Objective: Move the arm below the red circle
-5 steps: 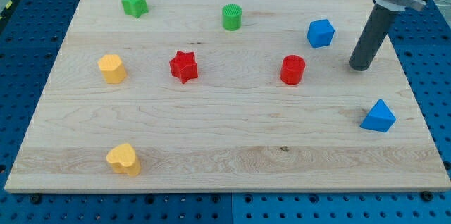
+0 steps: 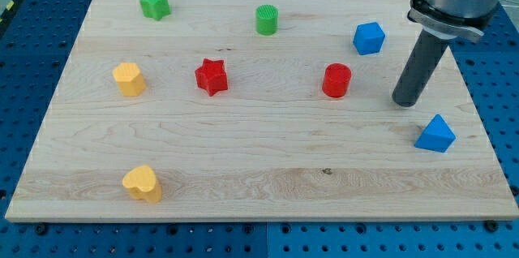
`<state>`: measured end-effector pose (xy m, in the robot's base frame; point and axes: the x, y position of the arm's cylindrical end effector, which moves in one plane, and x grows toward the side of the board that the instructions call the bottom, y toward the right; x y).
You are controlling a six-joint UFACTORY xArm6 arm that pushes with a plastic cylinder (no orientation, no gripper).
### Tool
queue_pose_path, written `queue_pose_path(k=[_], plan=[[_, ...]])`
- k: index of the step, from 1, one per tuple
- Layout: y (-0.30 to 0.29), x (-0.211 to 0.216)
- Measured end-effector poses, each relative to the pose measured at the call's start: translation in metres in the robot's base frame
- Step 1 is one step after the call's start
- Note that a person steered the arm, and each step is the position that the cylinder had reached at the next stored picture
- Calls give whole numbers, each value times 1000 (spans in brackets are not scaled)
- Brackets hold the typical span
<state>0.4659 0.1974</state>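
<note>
The red circle [image 2: 336, 80] is a short red cylinder standing right of the board's middle. My tip [image 2: 404, 101] is on the board to the circle's right and slightly lower in the view, about a block's width away from it. The dark rod rises from the tip toward the view's top right. The tip touches no block.
A blue cube [image 2: 369, 38] lies above and left of the tip. A blue triangle [image 2: 435, 135] lies below and right of it. A red star [image 2: 211, 76], green cylinder [image 2: 267, 19], green star [image 2: 154, 3], yellow block [image 2: 129, 79] and yellow heart [image 2: 142, 183] lie further left on the wooden board [image 2: 243, 144].
My tip has slid toward the view's bottom and a little left, coming closer to the red circle. No block has moved.
</note>
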Motion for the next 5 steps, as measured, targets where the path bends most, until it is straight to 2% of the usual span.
queue_pose_path(k=[3,5], plan=[[-23,6],[-56,24]])
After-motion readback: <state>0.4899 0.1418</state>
